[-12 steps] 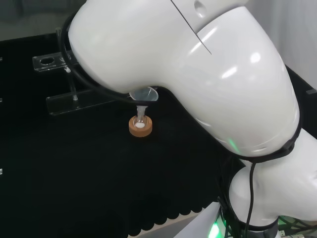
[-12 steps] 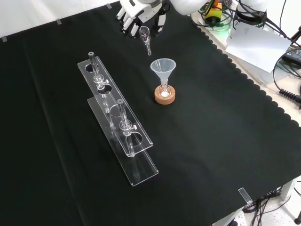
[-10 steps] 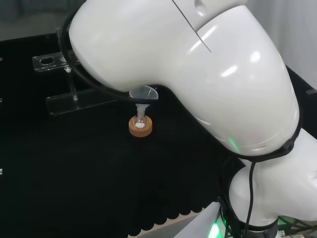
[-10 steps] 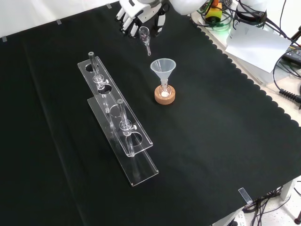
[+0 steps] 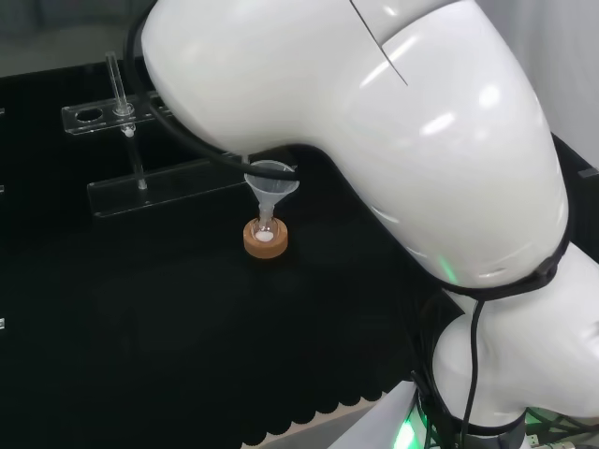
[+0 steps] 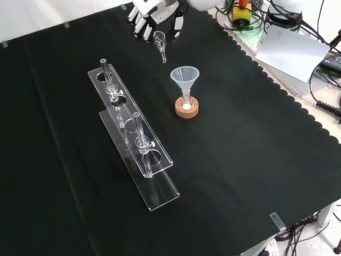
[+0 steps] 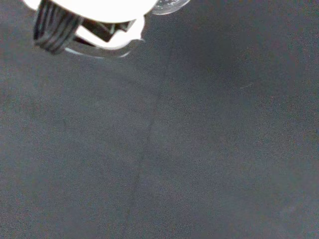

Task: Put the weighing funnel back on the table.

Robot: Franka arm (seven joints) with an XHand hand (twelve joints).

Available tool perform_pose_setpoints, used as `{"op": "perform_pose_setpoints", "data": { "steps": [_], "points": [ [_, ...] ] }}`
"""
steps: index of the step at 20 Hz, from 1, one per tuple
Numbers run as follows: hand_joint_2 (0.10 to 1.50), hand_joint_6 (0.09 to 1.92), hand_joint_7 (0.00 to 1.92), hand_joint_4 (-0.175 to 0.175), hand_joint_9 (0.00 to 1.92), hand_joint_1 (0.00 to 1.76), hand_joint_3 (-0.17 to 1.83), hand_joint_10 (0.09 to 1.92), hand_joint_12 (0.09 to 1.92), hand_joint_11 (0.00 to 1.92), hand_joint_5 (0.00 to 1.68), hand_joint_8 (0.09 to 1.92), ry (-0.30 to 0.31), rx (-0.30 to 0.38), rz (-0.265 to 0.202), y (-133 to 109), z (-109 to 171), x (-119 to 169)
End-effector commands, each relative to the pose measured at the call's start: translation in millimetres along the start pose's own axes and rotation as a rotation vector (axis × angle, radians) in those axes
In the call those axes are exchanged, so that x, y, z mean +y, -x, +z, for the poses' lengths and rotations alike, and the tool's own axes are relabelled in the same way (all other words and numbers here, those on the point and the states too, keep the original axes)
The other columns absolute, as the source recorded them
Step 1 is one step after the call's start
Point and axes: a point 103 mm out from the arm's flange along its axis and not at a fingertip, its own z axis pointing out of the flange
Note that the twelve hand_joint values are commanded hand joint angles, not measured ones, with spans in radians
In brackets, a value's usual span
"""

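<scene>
- Hand (image 6: 149, 12) was at top edge of front view, fingers & thumb curled round the weighing funnel (image 6: 160, 40), holding it.
- Weighing funnel hung tilted, stem pointing down at the tabletop (image 6: 256, 160); couldn't tell if tip touched cloth.
- Near it, lower in front view: funnel (image 6: 184, 76) stood mouth up, stem in small flask (image 6: 186, 103) on cork ring (image 6: 181, 112).
- Clear rack (image 6: 154, 160) w/ tubes sat left of that.

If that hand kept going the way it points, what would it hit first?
Likely the black cloth, bare ahead of the hand in the wrist view. The weighing funnel it holds would probably touch down first.
</scene>
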Motion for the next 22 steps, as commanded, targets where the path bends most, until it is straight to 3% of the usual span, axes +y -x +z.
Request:
{"op": "perform_pose_setpoints", "data": {
  "steps": [1, 10, 22],
  "points": [
    [0.62, 0.98, 0.60, 0.175, 0.88, 1.09, 0.84, 0.48, 1.26, 0.56, 1.15, 0.61, -0.001, 0.052, -0.002, 9.4, 19.5, 23.0],
    [0.62, 0.98, 0.67, 0.175, 0.92, 1.09, 0.84, 0.48, 1.25, 0.60, 1.15, 0.61, 0.021, 0.092, -0.013, 22.9, 35.2, 49.7],
    [0.62, 0.98, 0.68, 0.175, 0.93, 1.09, 0.84, 0.47, 1.24, 0.62, 1.15, 0.60, -0.015, 0.124, -0.009, 42.6, 61.0, 80.8]
  ]
}}
